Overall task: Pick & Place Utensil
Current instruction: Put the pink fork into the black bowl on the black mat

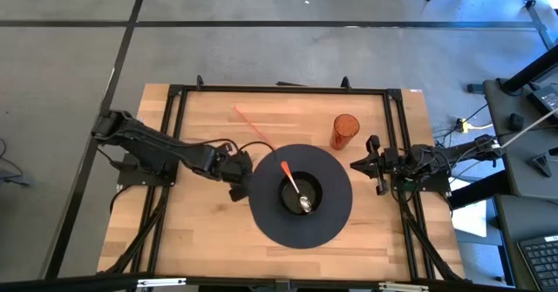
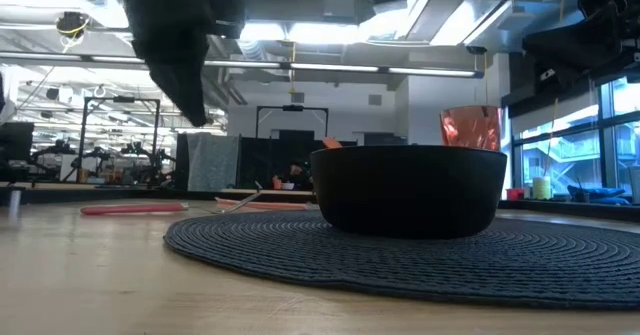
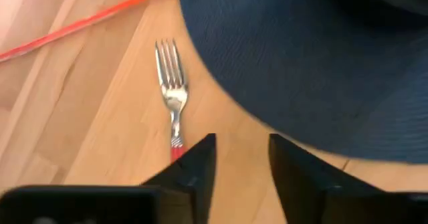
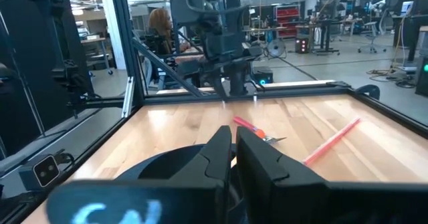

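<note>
Because my left gripper [image 3: 241,158] stands parted and empty just above the red-handled metal fork [image 3: 172,93] lying on the wooden table [image 1: 200,231] beside the round dark woven mat [image 3: 321,57], I judge 1 utensil placed.

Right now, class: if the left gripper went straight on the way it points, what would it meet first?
Probably the bare wooden table, in the gap between the fork and the edge of the dark round mat. The left gripper stands open; depth is unclear.
</note>
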{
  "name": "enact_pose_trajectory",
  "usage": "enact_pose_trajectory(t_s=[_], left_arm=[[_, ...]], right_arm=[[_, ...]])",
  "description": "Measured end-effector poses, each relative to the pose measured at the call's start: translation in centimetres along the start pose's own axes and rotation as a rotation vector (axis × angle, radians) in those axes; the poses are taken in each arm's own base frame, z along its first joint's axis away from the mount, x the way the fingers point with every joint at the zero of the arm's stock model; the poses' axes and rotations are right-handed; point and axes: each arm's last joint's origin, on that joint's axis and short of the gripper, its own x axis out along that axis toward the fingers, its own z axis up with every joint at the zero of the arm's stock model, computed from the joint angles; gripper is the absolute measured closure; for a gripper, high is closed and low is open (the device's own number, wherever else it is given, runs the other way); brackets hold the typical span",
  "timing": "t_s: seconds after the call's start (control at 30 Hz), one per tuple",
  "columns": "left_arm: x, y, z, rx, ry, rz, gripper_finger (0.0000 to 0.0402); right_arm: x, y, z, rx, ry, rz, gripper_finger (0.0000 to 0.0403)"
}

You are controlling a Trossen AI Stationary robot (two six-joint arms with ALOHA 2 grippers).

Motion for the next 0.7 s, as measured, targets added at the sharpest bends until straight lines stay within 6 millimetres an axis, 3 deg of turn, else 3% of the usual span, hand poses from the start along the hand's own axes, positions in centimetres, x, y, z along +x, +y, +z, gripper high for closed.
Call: enact_pose_trajectory(t_s=[0.17, 0.3, 0.53, 0.7], left_arm=[[1.7, 0.6, 0.5, -0.095, 0.029, 0.066, 0.0193], [3.7, 0.9, 0.7, -0.140, 0.136, 0.051, 0.0160], [7.5, 2.0, 0.9, -0.118, 0.284, 0.068, 0.0146], [9.0, 3.0, 1.1, -0.116, 0.328, 0.096, 0.0146]], right_arm=[[0.0, 0.0, 0.0, 0.000, 0.000, -0.001, 0.0377], [0.0, 0.0, 0.0, 0.000, 0.000, -0.001, 0.0377], [0.0, 0.0, 0.0, -0.002, 0.000, -0.001, 0.0377], [0.0, 0.0, 0.0, -0.003, 0.000, -0.001, 0.0377]])
